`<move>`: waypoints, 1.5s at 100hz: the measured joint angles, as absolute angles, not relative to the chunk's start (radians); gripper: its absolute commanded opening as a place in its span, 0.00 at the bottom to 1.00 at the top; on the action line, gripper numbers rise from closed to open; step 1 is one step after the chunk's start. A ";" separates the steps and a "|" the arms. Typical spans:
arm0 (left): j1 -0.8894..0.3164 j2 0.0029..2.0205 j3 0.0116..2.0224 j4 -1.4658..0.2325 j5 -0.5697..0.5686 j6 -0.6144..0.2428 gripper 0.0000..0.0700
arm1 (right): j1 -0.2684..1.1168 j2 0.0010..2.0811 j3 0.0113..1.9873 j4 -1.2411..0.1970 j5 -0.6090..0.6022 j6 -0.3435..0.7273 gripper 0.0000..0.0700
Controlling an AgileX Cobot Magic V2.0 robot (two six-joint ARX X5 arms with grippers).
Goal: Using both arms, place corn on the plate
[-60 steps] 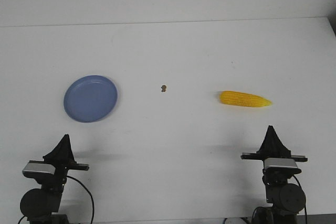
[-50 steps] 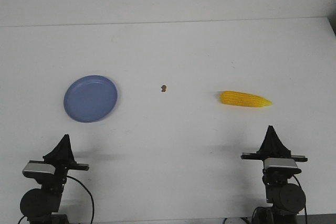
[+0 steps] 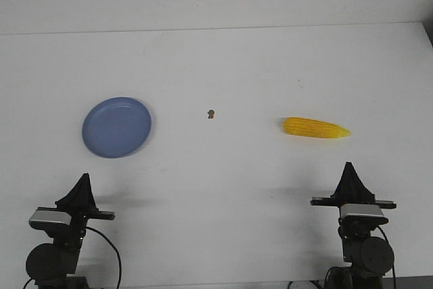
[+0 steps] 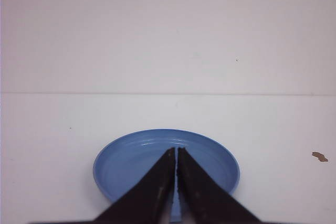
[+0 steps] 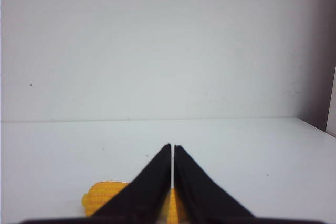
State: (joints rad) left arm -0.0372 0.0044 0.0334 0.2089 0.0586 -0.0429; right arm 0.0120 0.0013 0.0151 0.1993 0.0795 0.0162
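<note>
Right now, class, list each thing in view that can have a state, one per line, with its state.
Bright yellow tapered corn cob: lying flat on the white table, untouched.
Round periwinkle-blue plate: upright, empty.
Left black pincer: shut, holding nothing, short of the plate.
Right black pincer: shut, holding nothing, short of the corn.
Small brown speck: loose on the table.
</note>
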 measured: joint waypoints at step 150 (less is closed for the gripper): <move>-0.037 0.712 0.948 -0.683 0.023 -0.093 0.02 | 0.012 0.532 0.822 -0.751 0.062 0.017 0.02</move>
